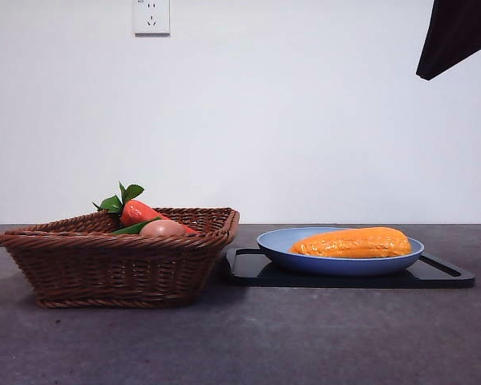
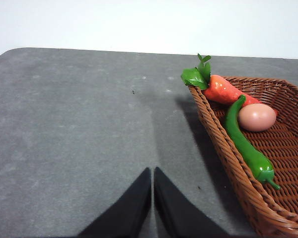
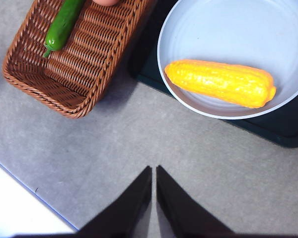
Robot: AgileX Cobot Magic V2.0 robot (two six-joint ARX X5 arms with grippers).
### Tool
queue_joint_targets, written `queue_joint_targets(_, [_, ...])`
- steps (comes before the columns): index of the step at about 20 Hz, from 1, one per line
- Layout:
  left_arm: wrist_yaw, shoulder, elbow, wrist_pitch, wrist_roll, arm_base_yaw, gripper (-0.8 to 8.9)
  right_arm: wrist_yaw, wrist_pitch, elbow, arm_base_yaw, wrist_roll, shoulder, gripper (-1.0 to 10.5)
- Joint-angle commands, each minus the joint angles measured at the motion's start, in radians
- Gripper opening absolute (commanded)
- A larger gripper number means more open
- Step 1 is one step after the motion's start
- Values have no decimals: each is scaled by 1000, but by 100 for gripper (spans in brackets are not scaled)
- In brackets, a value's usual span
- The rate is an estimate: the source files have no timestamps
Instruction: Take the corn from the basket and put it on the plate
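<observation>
The corn (image 3: 221,83) is seen lying flat in the light-blue plate (image 3: 198,29), its long axis crosswise ahead of the closed, empty right hand (image 3: 154,171), the nearer one; the left hand (image 2: 152,172) is likewise closed beside the basket (image 2: 228,158).

The basket (image 1: 116,261) is seen low and level from the front, slanting from the left wrist; the right wrist looks down, perhaps from higher.

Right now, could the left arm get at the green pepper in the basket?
Probably yes. The left gripper hangs over bare table beside the basket, and the green pepper lies uncovered along the near wall, with only the egg and carrot beside it.
</observation>
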Motion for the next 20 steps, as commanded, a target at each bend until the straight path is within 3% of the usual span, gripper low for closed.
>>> queue_joint_targets(1, [2,-1,-28,-2,-9,3,8,0,10,10,2,-1,8,2])
queue_joint_targets(6, [2,-1,-28,-2,-9,3,8,0,10,10,5,-1,8,2])
queue_joint_targets(9, [2,-1,-28,-2,-9,3,8,35,64,8,-22,-54,-21,2])
queue_joint_targets(11, [2,-1,-28,0,-9,3,8,88,224,-24,-53,-69,-87,2])
queue_joint_targets(15, [2,-1,-28,7,-9,3,8,78,616,-262,-130,-60,-311,2])
queue_joint_targets(20, [2,-1,-28,7,-9,3,8,81,843,-605,-298,-39,-629,2])
